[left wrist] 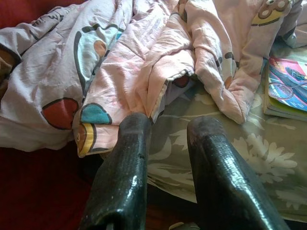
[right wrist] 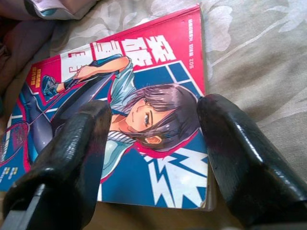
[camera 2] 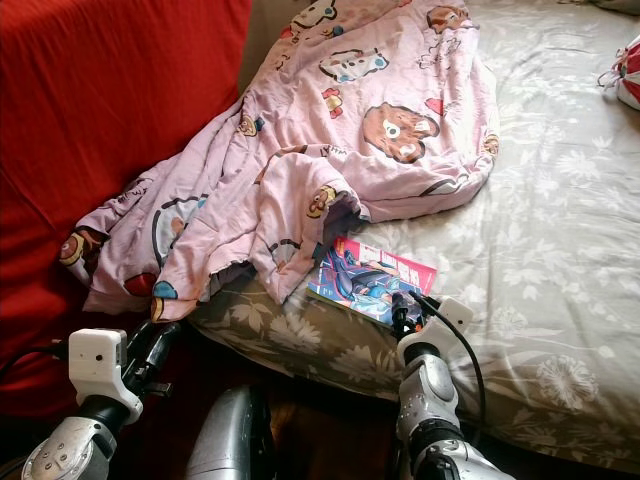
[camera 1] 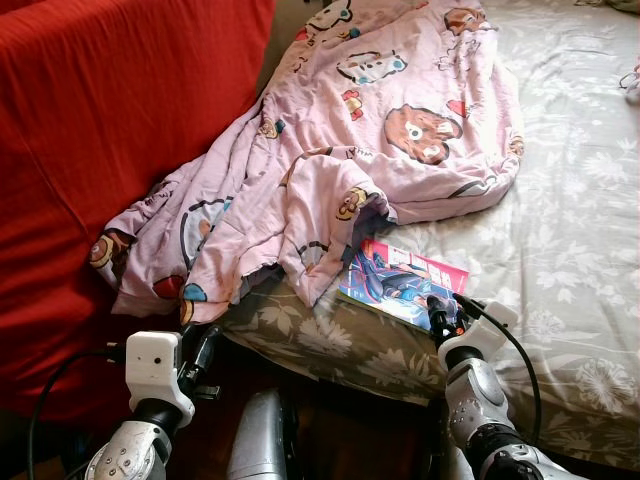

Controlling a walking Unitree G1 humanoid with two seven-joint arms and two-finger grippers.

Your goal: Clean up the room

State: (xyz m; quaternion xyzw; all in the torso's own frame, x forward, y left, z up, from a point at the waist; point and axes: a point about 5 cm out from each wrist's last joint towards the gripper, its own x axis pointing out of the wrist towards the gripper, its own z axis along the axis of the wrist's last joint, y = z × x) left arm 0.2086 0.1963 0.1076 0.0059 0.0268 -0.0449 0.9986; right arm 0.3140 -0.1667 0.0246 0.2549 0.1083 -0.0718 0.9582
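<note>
On the bed (camera 1: 560, 200), beside the pink cartoon quilt (camera 1: 330, 170), lies the comic book (camera 1: 400, 282); my right claw (right wrist: 153, 143) hangs spread apart over its cover and may only shove it flat into the soft sheet, I judge, while my left claw (left wrist: 168, 158), also spread, waits by the quilt's edge.

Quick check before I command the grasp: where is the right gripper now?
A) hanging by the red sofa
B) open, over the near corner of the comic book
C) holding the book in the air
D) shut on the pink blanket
B: the right gripper has its two black fingers spread apart above the comic book, which lies flat on the floral bedsheet near the bed's edge.
</note>
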